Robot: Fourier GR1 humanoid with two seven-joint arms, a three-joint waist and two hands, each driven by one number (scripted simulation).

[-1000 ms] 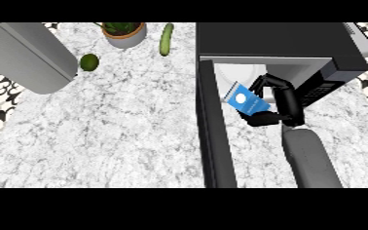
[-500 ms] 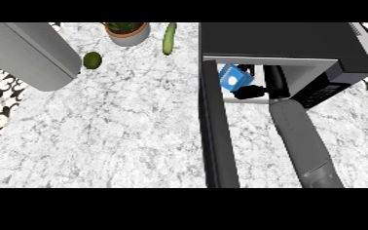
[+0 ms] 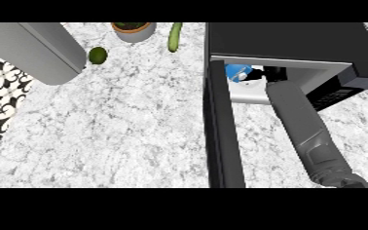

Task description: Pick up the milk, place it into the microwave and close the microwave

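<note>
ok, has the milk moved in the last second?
Yes. The milk, in the right hand, has gone up the view along the open door, into the microwave opening.

A marble bench (image 3: 137, 122) fills most of the frame. At upper right stands a dark microwave (image 3: 280, 39), its door (image 3: 220, 131) swung open and running down the middle toward the lower edge. In the opening sits the blue milk carton (image 3: 236, 71), with the right robot hand (image 3: 271, 73) curled against its right side. The hand's grey forearm (image 3: 305, 126) slants in from the lower right. Along the top lie a potted plant (image 3: 132, 29), a cucumber (image 3: 174, 36) and a round green fruit (image 3: 98, 55). A grey slab (image 3: 39, 51) crosses the upper left.
</note>
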